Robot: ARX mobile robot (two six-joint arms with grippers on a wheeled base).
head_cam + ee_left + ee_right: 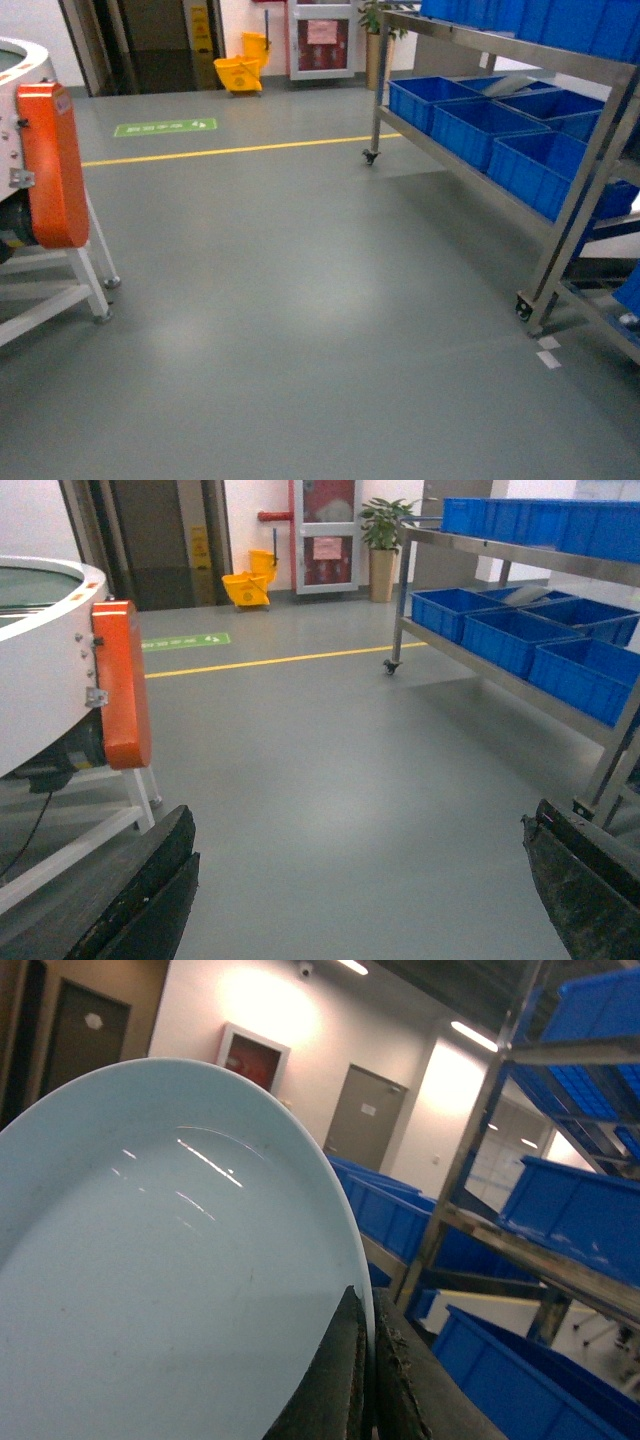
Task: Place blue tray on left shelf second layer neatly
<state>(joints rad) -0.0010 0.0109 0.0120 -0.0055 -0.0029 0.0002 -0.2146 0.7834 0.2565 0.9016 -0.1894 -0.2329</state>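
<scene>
Right wrist view: the right gripper (pixel 368 1380) has its fingers (pixel 335 1380) pinched narrow on the rim of the blue tray (pixel 170 1260). The tray reads as a pale blue, glossy, shallow oval with a raised rim, smooth and bare inside, ceiling lights reflected in it. It is tilted, its long axis running up and left from the fingers.

The shelf (pixel 480 1230) lies beyond the tray's far edge, right of the fingers: shiny steel uprights and crossbars, blue crates (pixel 560 1210) on several levels.

Head view: the same rack (pixel 590 160) stands at the right edge of the grey floor (pixel 300 300), with neither arm in view.

Left gripper (pixel 360 880): dark fingers (pixel 140 890) spread wide at the lower corners, nothing between them.

Judgement: the right arm is nearer and already loaded. The coming move depends on levelling the tray and aligning its long axis with a free stretch of the second level.
</scene>
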